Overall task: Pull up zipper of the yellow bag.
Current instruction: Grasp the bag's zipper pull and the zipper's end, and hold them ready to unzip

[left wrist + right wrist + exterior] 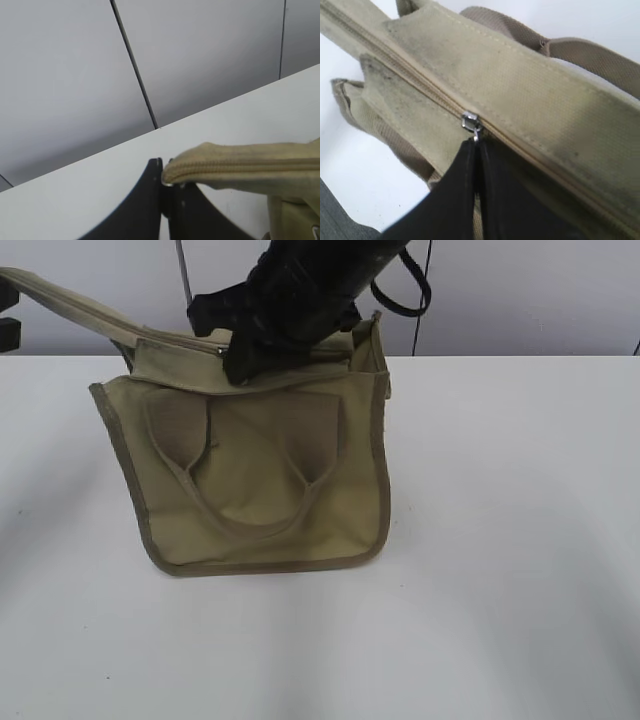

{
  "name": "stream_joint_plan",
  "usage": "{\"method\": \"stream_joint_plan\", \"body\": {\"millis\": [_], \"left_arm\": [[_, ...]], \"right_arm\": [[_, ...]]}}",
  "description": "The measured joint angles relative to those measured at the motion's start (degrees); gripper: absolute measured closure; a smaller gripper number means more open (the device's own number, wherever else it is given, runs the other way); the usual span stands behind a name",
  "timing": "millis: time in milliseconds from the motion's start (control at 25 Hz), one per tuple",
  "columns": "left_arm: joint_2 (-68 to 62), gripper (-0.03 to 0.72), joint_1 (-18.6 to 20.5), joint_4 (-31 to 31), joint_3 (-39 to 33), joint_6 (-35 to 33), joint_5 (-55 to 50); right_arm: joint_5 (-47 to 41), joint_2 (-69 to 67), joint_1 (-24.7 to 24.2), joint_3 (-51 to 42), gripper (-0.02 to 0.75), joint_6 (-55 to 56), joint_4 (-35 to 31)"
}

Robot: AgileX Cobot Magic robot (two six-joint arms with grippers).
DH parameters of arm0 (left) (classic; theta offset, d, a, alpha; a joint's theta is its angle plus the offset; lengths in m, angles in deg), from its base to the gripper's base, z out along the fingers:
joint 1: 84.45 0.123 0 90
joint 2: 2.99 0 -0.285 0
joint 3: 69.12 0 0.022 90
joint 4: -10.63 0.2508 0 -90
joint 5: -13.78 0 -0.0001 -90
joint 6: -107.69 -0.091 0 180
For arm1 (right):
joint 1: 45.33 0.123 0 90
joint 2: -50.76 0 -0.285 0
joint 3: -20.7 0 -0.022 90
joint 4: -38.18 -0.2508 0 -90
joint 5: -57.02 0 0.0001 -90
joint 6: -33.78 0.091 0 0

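Because the zip tape needs tension before a slider will travel, the setup splits the work between two arms. The white worktop [520,540] carries the yellow bag [260,480], which stands upright a little left of centre in the exterior view, front handle hanging slack against its face. The bag's top panel extends as a long tail toward the upper left, lifted clear of the worktop. The left tool [167,187] is pressed together on the very end of that tail, presumably as an anchor so the tape stays straight rather than bunching. The right arm reaches down from above onto the top panel; the right tool [476,145] is closed, its tips pinching the small silver pull tab [471,122] hanging from the slider. The zipper [410,80] looks closed on the tail side of the slider in the right wrist view; the stretch on the other side is still open. Judgement: grip established, pull stage; risk is the thin tab slipping out.
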Motion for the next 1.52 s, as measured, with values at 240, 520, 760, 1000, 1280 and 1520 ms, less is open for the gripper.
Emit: {"method": "stream_joint_plan", "body": {"millis": [240,520,760,1000,1280,1520], "left_arm": [[0.0,0.684,0.0,0.0,0.0,0.0,-2.83],[0.0,0.684,-0.11,0.0,0.0,0.0,-2.9],[0.0,0.684,-0.16,0.0,0.0,0.0,-2.85],[0.0,0.684,-0.21,0.0,0.0,0.0,-2.82],[0.0,0.615,-0.11,-2.47,0.0,0.0,-3.95],[0.12,0.103,0.08,-4.33,0.0,0.23,-9.5]], "right_arm": [[-4.27,2.03,-1.72,0.0,0.75,-1.13,3.43],[-9.16,3.2,-5.49,0.0,0.75,-1.28,7.3],[-12.07,4.06,-8.01,0.0,0.75,-1.58,10.44],[-12.68,4.3,-8.01,0.0,0.75,-2.25,10.53],[-14.02,5.19,-8.38,0.0,0.573,-3.4,12.06],[-13.63,9.32,-8.63,-0.06,0.209,-4.58,12.98]]}}
